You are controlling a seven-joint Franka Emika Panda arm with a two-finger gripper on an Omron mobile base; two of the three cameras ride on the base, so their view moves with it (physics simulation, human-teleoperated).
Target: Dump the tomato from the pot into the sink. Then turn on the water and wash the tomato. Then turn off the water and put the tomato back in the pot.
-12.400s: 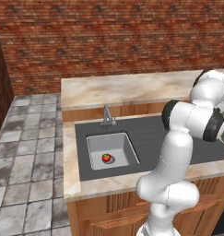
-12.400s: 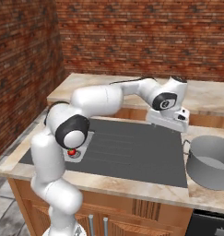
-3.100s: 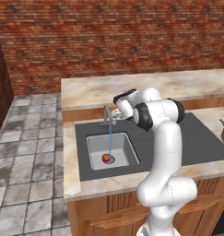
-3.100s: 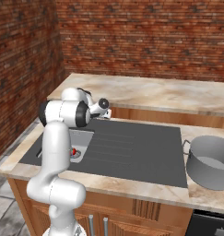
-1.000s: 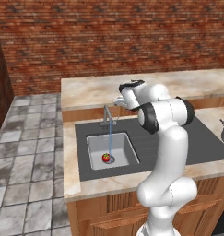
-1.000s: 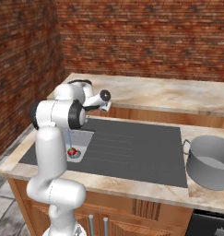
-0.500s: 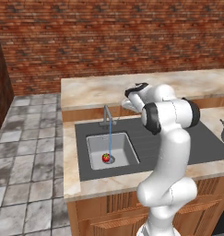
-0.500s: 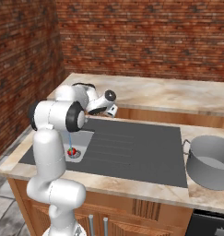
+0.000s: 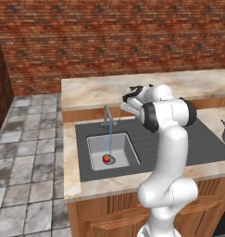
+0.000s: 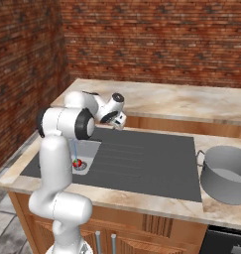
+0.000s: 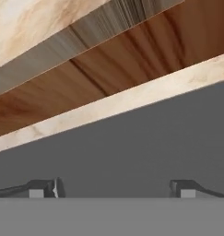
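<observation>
A thin blue stream of water (image 9: 110, 141) falls onto the round red tomato (image 9: 106, 158) in the smooth grey sink (image 9: 96, 143); the gripper (image 11: 113, 189), fingers spread, hangs empty. The cylindrical metal pot (image 10: 226, 173) sits at 3 o'clock in the right base view.

The end effector (image 9: 128, 105) hung over the worktop (image 9: 86, 92), just right of the faucet (image 9: 107, 115). The tomato (image 9: 106, 158) lay in the sink (image 9: 125, 152) down to its left; the pot (image 10: 226, 173) stood well apart on its right
</observation>
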